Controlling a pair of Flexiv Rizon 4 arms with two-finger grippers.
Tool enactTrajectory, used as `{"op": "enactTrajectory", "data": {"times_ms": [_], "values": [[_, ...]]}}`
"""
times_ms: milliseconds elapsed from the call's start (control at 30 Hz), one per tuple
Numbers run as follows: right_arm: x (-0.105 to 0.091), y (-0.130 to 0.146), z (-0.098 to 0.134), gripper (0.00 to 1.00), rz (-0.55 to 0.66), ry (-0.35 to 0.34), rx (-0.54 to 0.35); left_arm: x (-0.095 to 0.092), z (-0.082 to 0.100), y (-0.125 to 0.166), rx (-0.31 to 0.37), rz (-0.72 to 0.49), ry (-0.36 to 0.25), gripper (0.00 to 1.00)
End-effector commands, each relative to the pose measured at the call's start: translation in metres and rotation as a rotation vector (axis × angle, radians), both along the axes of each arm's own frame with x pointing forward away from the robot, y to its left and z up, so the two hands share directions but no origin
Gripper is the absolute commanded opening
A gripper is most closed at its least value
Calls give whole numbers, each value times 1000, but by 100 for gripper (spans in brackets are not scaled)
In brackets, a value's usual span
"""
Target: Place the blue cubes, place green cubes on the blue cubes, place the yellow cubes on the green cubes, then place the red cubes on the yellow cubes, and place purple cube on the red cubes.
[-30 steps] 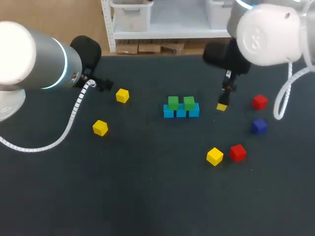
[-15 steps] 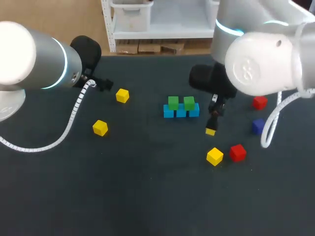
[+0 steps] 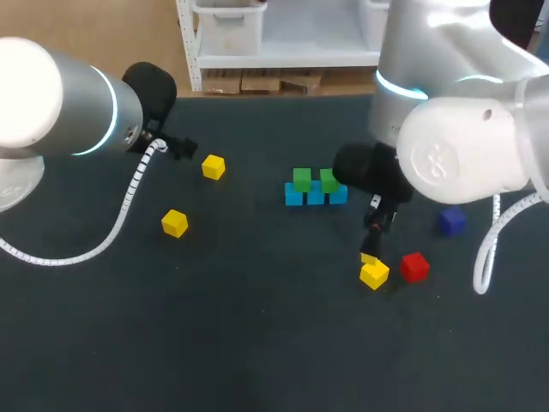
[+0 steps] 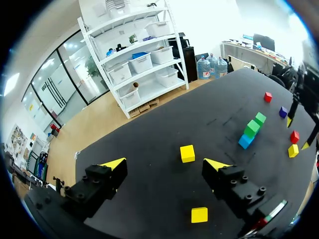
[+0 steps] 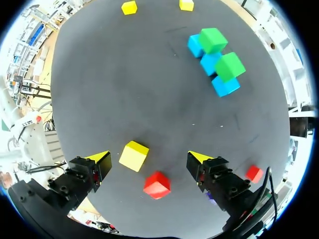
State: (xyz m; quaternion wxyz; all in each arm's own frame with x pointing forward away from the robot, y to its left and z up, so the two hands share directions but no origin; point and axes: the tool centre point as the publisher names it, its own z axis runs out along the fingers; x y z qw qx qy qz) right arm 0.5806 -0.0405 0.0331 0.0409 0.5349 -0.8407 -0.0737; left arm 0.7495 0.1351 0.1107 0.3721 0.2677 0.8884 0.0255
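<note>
1. Judging from the right gripper (image 5: 148,159) poised over the nearest yellow cube (image 5: 133,155), risked a skewed pick. Found that cube well out from the blue cubes (image 3: 316,196), on their right and nearer the robot, turned at an angle to the finger line. Could have twisted it or pushed it aside on closing.
2. Risked also a knock to the red cube (image 5: 157,184), just beside that yellow cube and a little farther from the blue cubes. Left little room there for a finger coming down.
3. Looked risky at the placing stage too, with only the small tops of the two green cubes (image 3: 302,178), resting on the blue cubes, to land on. Could have tipped the yellow cube off, or shoved the green ones out of line, with an off-centre release.
4. Stood wide open on the right, one yellow tip on each side of the yellow cube and both clear of it. Held nothing and touched nothing, so far as the wrist view showed.
5. Stood wide open on the left as well, with the left gripper (image 4: 165,164) empty, well away from the blue cubes on their left. Hung near a second yellow cube (image 4: 187,153) lying ahead of its fingers, without contact.
</note>
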Motion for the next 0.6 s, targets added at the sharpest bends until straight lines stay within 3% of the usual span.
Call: {"op": "enactTrajectory", "data": {"times_ms": [33,533,600], "values": [[-4,4,-5,100,-5,12,-7,1,0,1,-1,-4,2,100],[-22,4,-20,100,-46,43,-21,1,0,1,-1,-4,2,100],[-22,3,-24,95,-45,48,-20,1,0,1,-1,-4,2,100]]}}
